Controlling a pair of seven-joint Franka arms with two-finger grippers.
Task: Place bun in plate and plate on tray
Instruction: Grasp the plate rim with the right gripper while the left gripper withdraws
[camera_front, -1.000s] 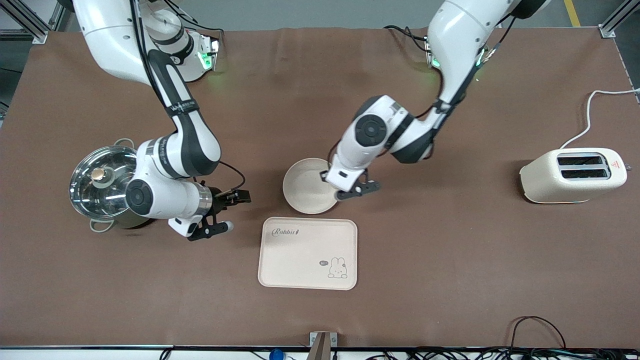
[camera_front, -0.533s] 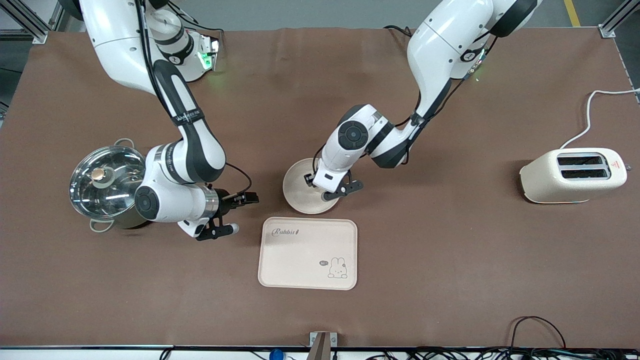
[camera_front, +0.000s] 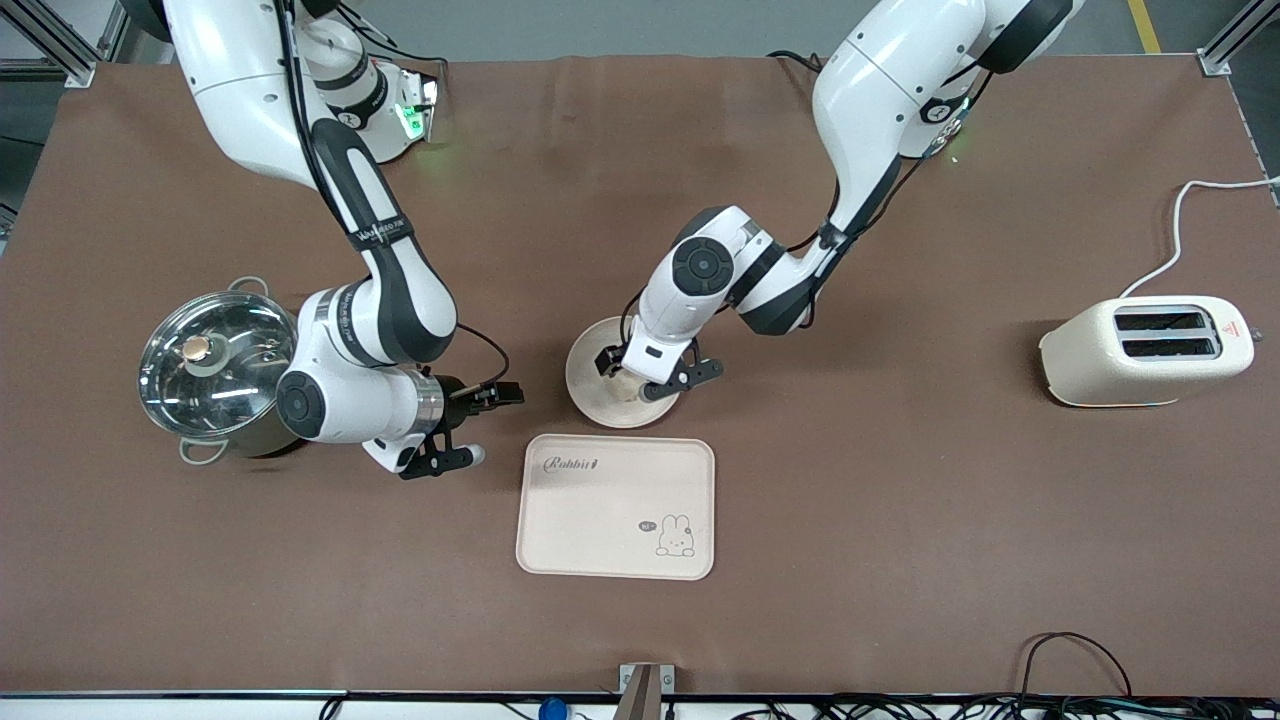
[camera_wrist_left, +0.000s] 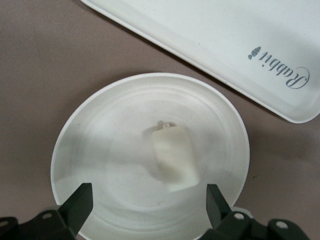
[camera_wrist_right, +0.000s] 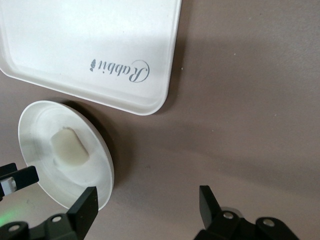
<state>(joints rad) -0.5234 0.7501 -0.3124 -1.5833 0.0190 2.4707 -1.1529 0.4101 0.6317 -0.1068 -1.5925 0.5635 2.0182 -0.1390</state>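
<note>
The bun (camera_wrist_left: 172, 159) lies in the middle of the round plate (camera_wrist_left: 100, 150), free of any finger; it also shows in the right wrist view (camera_wrist_right: 70, 147). In the front view it shows partly between my left gripper's fingers. The plate (camera_front: 590, 375) stands on the table, just farther from the front camera than the Rabbit tray (camera_front: 615, 505). My left gripper (camera_front: 640, 378) hangs open and empty low over the plate, its fingers (camera_wrist_left: 80, 205) apart with the bun ahead of them. My right gripper (camera_front: 480, 425) is open and empty over bare table between the pot and the tray.
A steel pot with a glass lid (camera_front: 215, 365) stands at the right arm's end, close to my right forearm. A cream toaster (camera_front: 1145, 350) with a white cable stands at the left arm's end. The tray (camera_wrist_right: 75, 45) holds nothing.
My left gripper has moved from the plate's edge to over its middle. My right gripper has shifted a little toward the tray. Plate and tray have not moved.
</note>
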